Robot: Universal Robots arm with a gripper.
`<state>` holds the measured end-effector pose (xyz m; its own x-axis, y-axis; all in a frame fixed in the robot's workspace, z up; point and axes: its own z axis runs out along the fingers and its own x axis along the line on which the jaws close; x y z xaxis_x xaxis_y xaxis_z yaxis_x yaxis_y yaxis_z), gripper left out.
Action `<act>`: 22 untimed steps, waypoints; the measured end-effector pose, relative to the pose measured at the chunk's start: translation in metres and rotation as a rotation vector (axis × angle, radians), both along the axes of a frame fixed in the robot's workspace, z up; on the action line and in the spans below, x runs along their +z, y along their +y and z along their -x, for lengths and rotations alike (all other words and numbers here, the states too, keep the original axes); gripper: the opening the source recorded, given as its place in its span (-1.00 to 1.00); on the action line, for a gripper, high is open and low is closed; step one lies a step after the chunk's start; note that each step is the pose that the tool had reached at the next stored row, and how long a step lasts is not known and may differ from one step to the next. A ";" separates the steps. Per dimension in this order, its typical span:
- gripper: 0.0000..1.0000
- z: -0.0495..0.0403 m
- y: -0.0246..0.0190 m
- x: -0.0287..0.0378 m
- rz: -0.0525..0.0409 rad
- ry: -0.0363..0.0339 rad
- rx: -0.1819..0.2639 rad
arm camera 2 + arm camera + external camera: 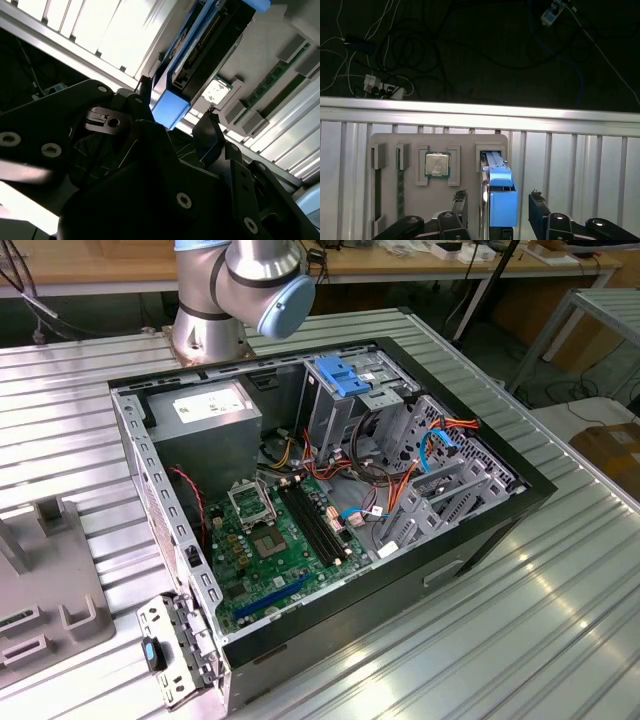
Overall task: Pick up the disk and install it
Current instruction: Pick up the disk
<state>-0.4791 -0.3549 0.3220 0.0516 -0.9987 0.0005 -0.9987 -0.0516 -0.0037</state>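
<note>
The gripper [498,194] is partly open. Its two black fingers [461,202] flank the disk [501,200] with a sliver of clear air on each side, and neither pad touches the blue carrier. In the second wrist view the gripper [177,100] has its fingertips level with the carrier's blue end, and the disk [200,50] runs away between them. The disk stands on edge in the end slot of the grey tray [412,140], its long faces free above the slot walls. In the next recess of the tray a processor chip [437,164] lies flat, and past it come two narrow slots. Beyond the tray's far edge the ribbed table [580,165] ends at a bright rail, then comes dark floor with loose cables [385,87]. In the exterior view the open computer case [330,490] lies on the table close beside the tray, to the exterior view's right of it.
</note>
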 end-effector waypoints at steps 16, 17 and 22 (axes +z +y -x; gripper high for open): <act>-0.21 0.0000 0.0000 -0.0131 0.0000 0.0000 0.000; -0.27 0.0000 0.0000 -0.0132 0.0000 0.0000 0.000; -0.27 0.0000 0.0000 -0.0134 0.0000 0.0000 0.000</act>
<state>-0.4791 -0.3549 0.3086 0.0517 -0.9987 0.0005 -0.9987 -0.0517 -0.0037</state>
